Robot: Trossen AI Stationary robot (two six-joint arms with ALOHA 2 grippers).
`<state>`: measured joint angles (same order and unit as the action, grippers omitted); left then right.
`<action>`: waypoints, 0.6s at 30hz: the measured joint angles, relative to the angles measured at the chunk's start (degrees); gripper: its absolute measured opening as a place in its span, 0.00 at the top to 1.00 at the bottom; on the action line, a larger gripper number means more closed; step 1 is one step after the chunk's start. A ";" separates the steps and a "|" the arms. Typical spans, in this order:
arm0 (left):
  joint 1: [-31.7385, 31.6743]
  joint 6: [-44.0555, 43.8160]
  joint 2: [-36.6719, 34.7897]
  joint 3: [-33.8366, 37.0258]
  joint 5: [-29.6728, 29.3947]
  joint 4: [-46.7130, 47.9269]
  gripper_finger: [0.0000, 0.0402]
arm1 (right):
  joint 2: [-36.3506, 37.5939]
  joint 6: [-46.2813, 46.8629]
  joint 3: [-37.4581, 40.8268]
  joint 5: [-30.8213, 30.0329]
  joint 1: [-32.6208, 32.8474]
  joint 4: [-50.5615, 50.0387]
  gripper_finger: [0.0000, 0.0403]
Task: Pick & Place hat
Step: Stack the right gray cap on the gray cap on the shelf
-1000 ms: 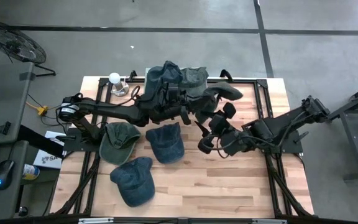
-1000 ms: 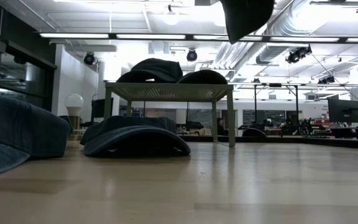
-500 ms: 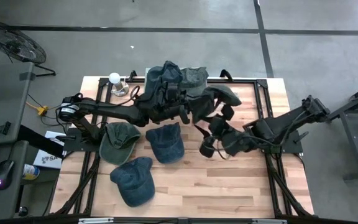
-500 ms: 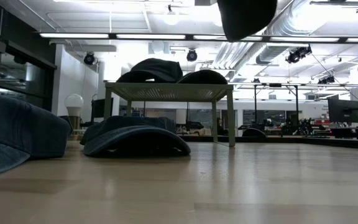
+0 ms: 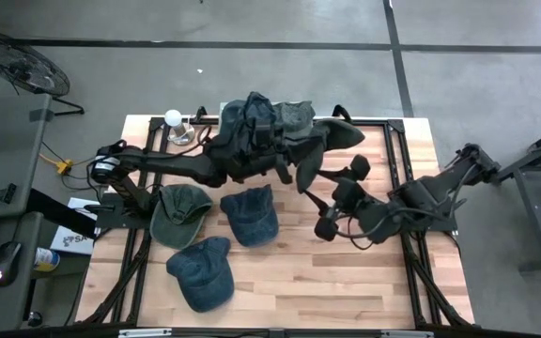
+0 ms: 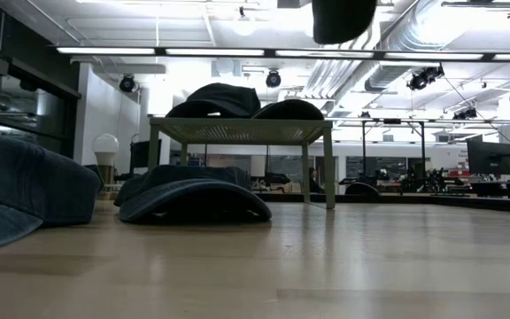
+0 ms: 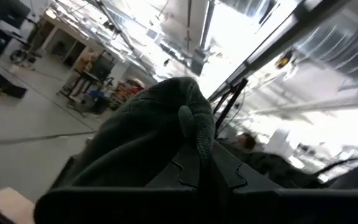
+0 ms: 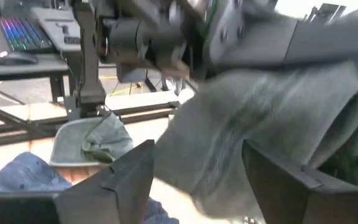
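The left claw (image 5: 294, 161) is clamped on a dark hat (image 5: 332, 139) and holds it in the air over the far half of the counter (image 5: 346, 282), beside the rack (image 5: 261, 127). A second ago the right claw (image 5: 341, 199) was at this hat; now it has risen a little, still close beside the hat, its fingers (image 8: 129, 177) standing apart and empty. The hat has also swung a little nearer the rack and the far edge. So the hand-off looks still to come: the left arm alone carries the hat, and my guess is that it goes next to the right claw.

The rack is the only holder here. It stands at the far edge, and a pile of dark hats (image 6: 224, 97) already lies on top of it, two humps in the low view. Three more wait loose on the counter: an olive hat (image 5: 178, 212), a blue hat (image 5: 251, 214) and a second blue one (image 5: 201, 272) nearer the front edge.
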<state>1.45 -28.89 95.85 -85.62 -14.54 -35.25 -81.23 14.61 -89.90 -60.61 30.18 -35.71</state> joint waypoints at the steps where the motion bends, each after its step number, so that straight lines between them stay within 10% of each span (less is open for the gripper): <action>1: 0.00 0.77 0.09 -0.52 -0.58 0.89 1.00 | -0.01 -0.55 -0.63 -0.55 0.27 -0.02 0.41; 18: 0.02 11.13 4.83 -8.20 -0.15 2.51 1.00 | -0.86 -2.31 -3.16 -9.43 0.46 6.00 0.39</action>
<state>1.48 -17.76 100.68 -93.82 -14.69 -32.74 -82.09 12.30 -93.06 -70.03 30.65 -29.71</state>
